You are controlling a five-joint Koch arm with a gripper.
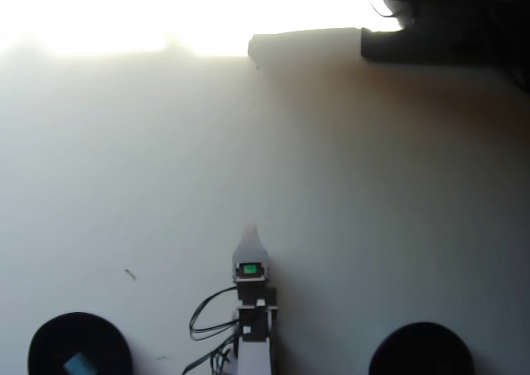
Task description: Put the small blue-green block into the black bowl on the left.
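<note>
Block placement appeared complete: the small blue-green block (80, 362) lay inside the black bowl (50, 338) at lower left of the overhead view. The gripper (250, 230) pointed mid-table, well apart; its jaw state could not be told. Risk judged low: a stray sweep could knock the bowl.

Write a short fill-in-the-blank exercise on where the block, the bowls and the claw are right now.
1. The small blue-green block lies inside the black bowl at the bottom ____ of the overhead view.
2. The other bowl, at the bottom right, holds ____.
3. The claw points toward the ____ edge of the view, midway between the bowls.

Missing words: left; nothing; top
</note>
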